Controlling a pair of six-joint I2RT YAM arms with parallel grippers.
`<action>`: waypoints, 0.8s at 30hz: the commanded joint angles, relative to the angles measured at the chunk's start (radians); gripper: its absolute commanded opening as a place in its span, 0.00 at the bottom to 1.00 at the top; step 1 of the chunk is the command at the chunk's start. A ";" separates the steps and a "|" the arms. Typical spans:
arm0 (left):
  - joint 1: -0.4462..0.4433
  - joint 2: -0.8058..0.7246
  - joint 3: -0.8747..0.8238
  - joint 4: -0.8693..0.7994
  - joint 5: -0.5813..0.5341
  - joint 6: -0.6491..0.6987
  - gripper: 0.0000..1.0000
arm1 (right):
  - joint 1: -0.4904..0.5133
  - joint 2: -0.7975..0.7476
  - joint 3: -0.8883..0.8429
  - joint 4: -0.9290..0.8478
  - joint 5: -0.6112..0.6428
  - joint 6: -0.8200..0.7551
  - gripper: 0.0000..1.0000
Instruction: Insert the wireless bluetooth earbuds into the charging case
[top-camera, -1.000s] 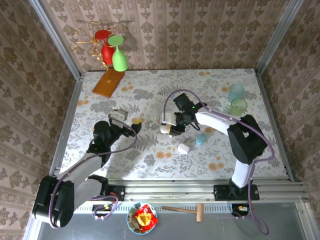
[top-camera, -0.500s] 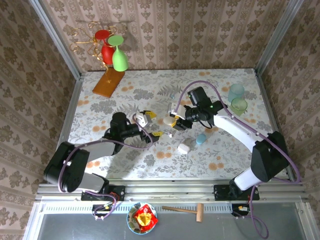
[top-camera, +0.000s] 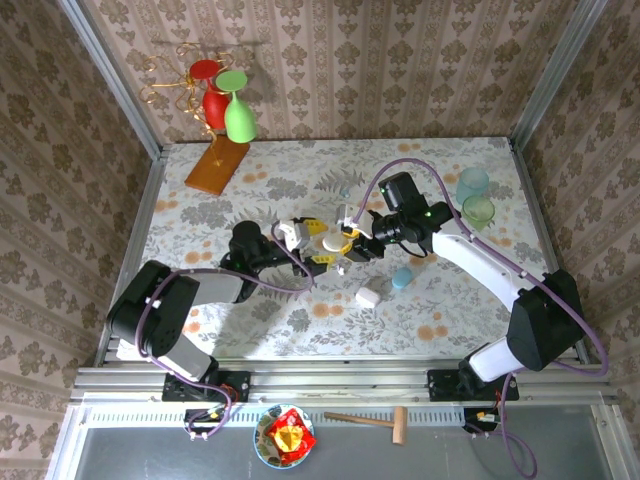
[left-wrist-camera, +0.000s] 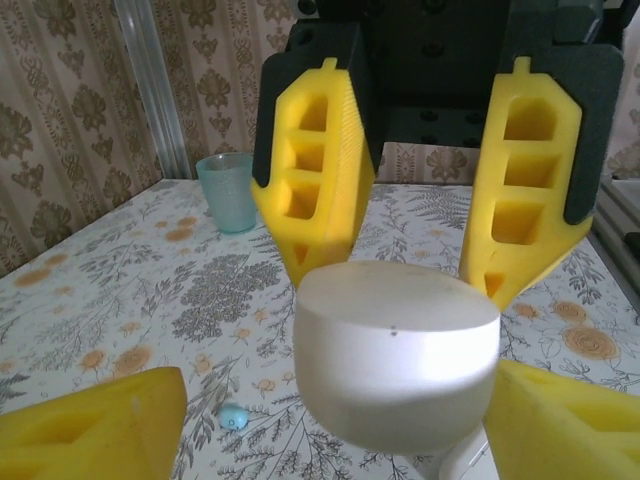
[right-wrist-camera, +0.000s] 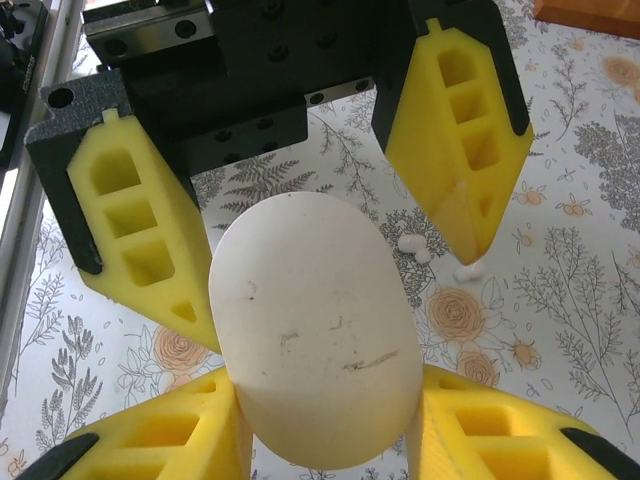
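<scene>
Floral-print table (top-camera: 450, 312) enclosed by patterned-wallpaper walls (top-camera: 400, 60) — both grippers meet at mid-table.
The right gripper (right-wrist-camera: 325, 400) is clamped on the white charging case (right-wrist-camera: 315, 340). The left gripper (left-wrist-camera: 335, 395) is spread wide, its fingers flanking the case. The earbuds lie loose on the table beneath: white bits (right-wrist-camera: 412, 247) and a pale-blue bit (left-wrist-camera: 233, 417). The case blocks both wrist views — its opening cannot be made out.

Charging case (top-camera: 328, 241) over table (top-camera: 450, 310) centre, earbuds (right-wrist-camera: 412, 247) on table beneath
</scene>
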 joint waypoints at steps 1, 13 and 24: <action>-0.011 -0.018 0.026 -0.024 0.040 0.007 0.73 | 0.003 -0.031 -0.004 -0.025 -0.038 0.018 0.39; -0.031 -0.058 0.047 -0.123 0.040 0.034 0.59 | 0.006 -0.031 -0.007 -0.033 -0.032 0.012 0.38; -0.034 -0.069 0.049 -0.138 0.043 0.042 0.38 | 0.007 -0.034 -0.010 -0.033 -0.031 0.015 0.38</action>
